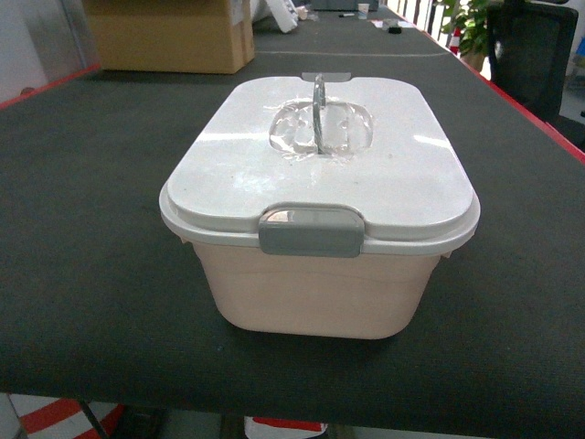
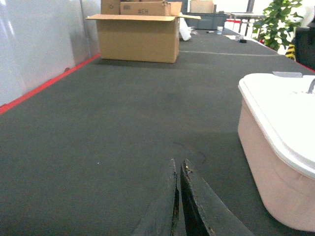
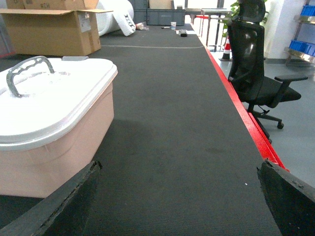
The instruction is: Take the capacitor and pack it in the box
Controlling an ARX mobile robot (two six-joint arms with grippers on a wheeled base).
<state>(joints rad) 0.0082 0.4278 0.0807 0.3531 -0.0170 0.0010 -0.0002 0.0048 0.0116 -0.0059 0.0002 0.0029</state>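
The box (image 1: 311,293) is a pale pink tub standing in the middle of the dark table mat. Its white lid (image 1: 402,174) is on, its grey front latch (image 1: 311,230) is down and its grey handle (image 1: 319,105) stands upright. No capacitor shows in any view. Neither gripper appears in the head view. In the left wrist view my left gripper (image 2: 178,163) is shut, low over bare mat to the left of the box (image 2: 275,147), with nothing visible between its jaws. In the right wrist view my right gripper (image 3: 178,169) is wide open over bare mat, with the box (image 3: 49,142) beside its left finger.
A brown cardboard carton (image 1: 169,37) stands at the back left of the table. A red strip (image 3: 241,118) marks the table's right edge, and a black office chair (image 3: 256,73) stands beyond it. A pale wall panel (image 2: 34,49) runs along the left side.
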